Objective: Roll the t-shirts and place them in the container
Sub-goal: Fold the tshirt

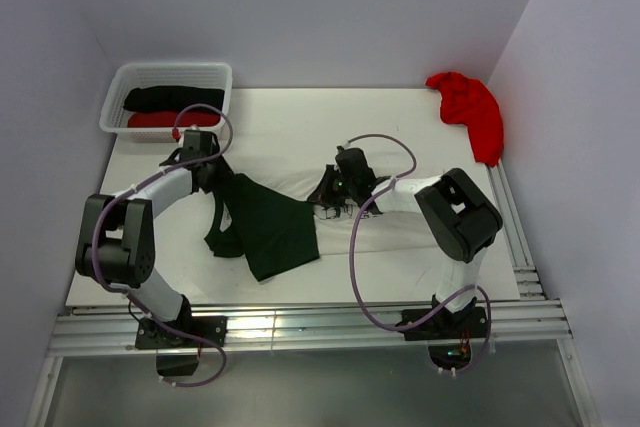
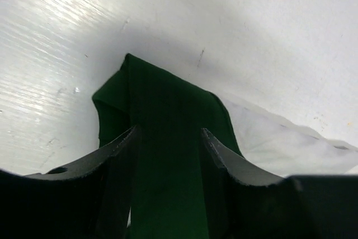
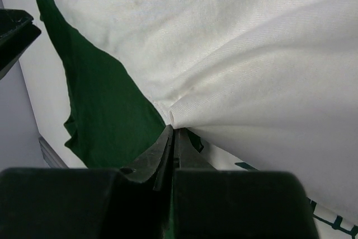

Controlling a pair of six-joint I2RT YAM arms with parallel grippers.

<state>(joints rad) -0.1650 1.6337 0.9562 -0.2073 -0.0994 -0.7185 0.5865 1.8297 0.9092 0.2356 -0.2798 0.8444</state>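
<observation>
My right tool is clamped on the white t-shirt; the print just right of it looks unreadable. My left tool stands apart astride the green sleeve.

No text, label, brand or number can be read. On the white t-shirt, only cut-off strokes of dark green print are seen, too partial to be made out.

White-and-black arms, purple cables, matte black left tool, perhaps rough-edged.
</observation>
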